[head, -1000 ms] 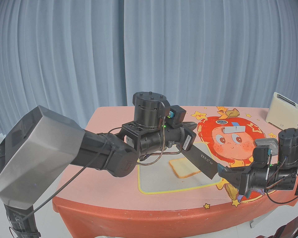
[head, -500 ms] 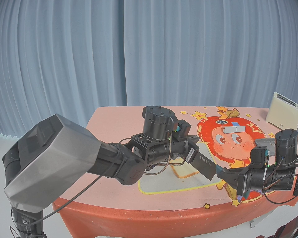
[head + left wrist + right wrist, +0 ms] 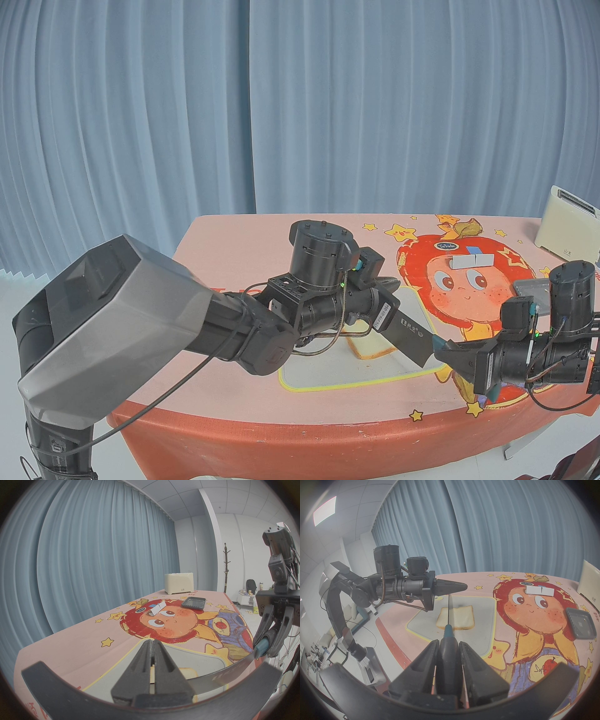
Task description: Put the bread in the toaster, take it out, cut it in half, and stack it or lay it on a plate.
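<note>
With your right pincer point(image 3: 449, 645) clamped on the knife point(image 3: 406, 329) handle and the left pincer point(image 3: 152, 644) closed empty just above the bread slice point(image 3: 456, 618) on the cutting board point(image 3: 479, 627), the seemingly unpinned slice may skid, or the blade clip that pincer.

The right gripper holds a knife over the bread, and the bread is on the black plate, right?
Not quite. The right gripper holds the knife over the bread, but the bread lies on the pale cutting board, not the black plate. The right wrist view shows it.
</note>
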Controlling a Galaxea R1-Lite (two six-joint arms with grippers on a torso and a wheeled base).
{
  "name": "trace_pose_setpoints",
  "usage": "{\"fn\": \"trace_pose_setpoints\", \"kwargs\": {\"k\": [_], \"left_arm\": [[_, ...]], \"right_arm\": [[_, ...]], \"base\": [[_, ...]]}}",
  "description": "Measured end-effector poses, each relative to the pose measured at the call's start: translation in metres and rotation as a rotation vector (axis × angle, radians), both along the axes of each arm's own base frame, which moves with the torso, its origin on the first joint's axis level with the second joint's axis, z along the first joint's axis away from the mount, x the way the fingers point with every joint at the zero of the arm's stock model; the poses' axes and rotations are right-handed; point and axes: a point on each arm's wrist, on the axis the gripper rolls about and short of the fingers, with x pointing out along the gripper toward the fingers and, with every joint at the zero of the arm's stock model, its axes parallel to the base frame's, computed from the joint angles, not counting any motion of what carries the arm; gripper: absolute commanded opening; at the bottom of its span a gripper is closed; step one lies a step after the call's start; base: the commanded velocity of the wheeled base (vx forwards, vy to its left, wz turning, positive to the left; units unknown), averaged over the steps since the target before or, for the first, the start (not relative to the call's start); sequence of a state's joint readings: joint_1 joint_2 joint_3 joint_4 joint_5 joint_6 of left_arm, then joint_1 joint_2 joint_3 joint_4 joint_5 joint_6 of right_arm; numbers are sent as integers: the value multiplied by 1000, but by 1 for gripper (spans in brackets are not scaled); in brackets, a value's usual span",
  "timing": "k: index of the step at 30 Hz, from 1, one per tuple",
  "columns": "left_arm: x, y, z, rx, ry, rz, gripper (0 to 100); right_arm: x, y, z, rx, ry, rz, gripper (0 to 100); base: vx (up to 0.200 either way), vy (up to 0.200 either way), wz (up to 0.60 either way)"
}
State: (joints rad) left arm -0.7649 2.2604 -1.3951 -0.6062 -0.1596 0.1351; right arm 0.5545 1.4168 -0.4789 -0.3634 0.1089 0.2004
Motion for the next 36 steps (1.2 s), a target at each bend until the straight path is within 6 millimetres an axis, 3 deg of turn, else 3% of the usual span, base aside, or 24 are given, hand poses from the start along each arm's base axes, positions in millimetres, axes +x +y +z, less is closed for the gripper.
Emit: {"fn": "trace_pose_setpoints", "kwargs": {"k": [14,36], "left_arm": [[1,-2,4,-25,-18,0,0],[-4,-10,-5,-17,-6,-16,0]], "right_arm": [[-1,-1,-2,-60,-37,0,0],[-1,3,-3,-54,-27,16,0]], "base": [[0,0,0],[0,0,0]]}}
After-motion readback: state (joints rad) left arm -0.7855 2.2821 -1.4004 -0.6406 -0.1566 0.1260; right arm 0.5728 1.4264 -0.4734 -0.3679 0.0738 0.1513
